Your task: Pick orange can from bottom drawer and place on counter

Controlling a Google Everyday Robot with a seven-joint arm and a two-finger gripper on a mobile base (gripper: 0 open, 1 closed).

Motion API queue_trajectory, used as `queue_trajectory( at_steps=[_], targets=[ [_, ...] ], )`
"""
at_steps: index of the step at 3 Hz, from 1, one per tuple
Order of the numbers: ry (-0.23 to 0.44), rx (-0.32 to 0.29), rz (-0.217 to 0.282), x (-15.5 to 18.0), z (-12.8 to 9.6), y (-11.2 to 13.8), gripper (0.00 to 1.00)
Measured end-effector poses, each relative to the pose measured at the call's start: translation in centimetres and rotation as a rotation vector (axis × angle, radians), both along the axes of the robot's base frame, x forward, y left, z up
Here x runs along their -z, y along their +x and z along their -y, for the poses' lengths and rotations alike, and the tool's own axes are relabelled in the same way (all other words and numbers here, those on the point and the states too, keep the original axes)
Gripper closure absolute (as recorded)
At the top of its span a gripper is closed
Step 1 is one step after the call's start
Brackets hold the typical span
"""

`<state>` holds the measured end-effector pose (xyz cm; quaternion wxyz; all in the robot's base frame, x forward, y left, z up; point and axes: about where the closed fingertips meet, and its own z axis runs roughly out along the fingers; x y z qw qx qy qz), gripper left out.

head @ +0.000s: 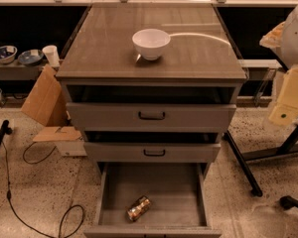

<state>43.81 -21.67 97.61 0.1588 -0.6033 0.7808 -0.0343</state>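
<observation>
Speckled terrazzo flooring [35, 182] surrounds a grey drawer cabinet [149, 118] that stands in the middle of the scene. Its counter [104, 48] is a broad, flat top of grey-brown wood grain, slightly glossy, with a thin edge overhanging the body. A round white bowl [151, 43] with smooth sides sits upright on the counter, near its middle.

Below the counter are two flat grey drawer fronts, the top drawer [99, 117] and the middle drawer [114, 152]. Each has a slim black handle at its centre and a dark gap above it. The bottom drawer [164, 192] is pulled far out toward the near side – a wide, shallow grey tray with a plain flat floor. The orange can [139, 208] lies on its side on that floor, turned diagonally, a little left of centre and close to the near wall. It is small and shiny, orange-brown and gold with silvery ends.

To the left, flat brown cardboard [42, 100] leans by the cabinet and a thin black cable [20, 202] loops across the floor. Further left a white paper cup [51, 55] stands on a low ledge. To the right, black stand legs [243, 165] slant across the floor.

The end effector is partly in the camera's view, at the right edge – it is wide open and not holding anything.
</observation>
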Motion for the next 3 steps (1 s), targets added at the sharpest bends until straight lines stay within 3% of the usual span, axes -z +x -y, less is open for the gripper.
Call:
queue_trajectory(
  at_steps=[2,3],
  targets=[
    [-0.007,-0.025,0.021,0.3,-0.8,0.3,0.0],
    [-0.076,-0.134,0.058,1.4,-4.0,1.1,0.0]
  ],
)
